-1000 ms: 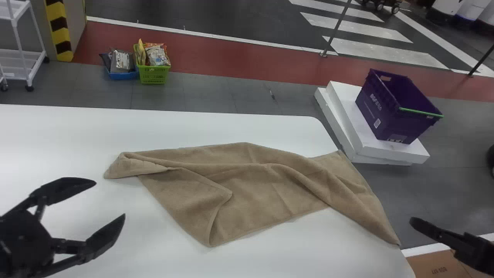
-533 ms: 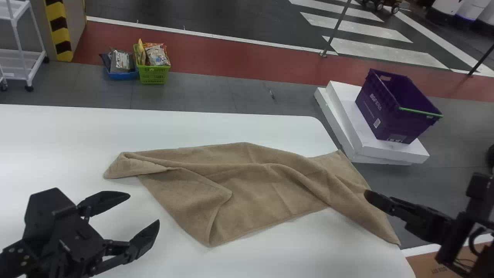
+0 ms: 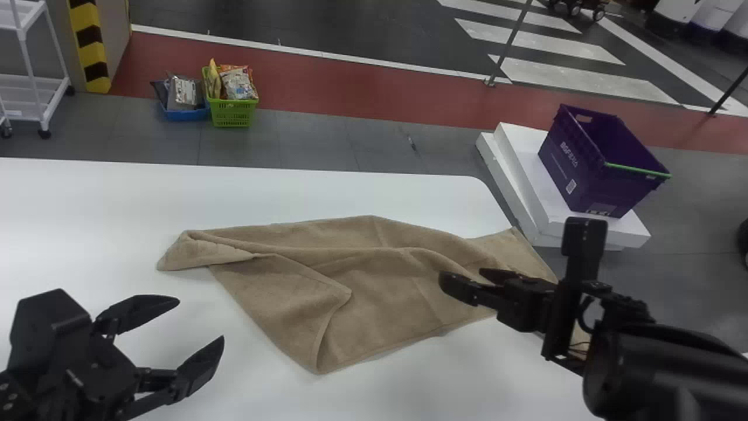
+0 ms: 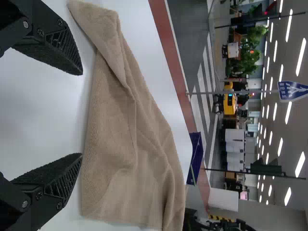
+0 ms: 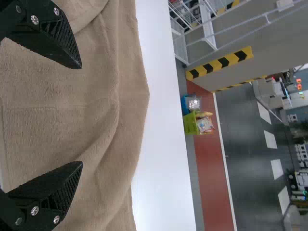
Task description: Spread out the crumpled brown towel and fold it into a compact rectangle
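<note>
Gray floor (image 3: 315,140), crossed by a red strip, stretches behind the white counter (image 3: 70,216). At the far left stands a white cart (image 3: 52,96) on wheels.

Two stacked white slabs (image 3: 520,181) lie on the floor past the counter's right-hand far corner.

The brown towel (image 3: 380,292) lies on the counter, spread lengthwise but rumpled, its right end at the counter's right edge. A long raised wrinkle runs along it toward the right. Its left end is doubled over into a narrow point, and next to that a loose flap is turned over, the flap's edge curving down to the near corner.

A purple crate (image 3: 584,169) with a green rim edge sits tilted on the slabs. On the floor beyond the counter, a green basket (image 3: 232,114) of packets stands beside a blue basket (image 3: 186,114).

The right pincer (image 3: 460,277) is over the right part of the towel, open, its two black fingers well apart. The left pincer (image 3: 200,320) is open too, over the counter to the left of the towel's near corner.
</note>
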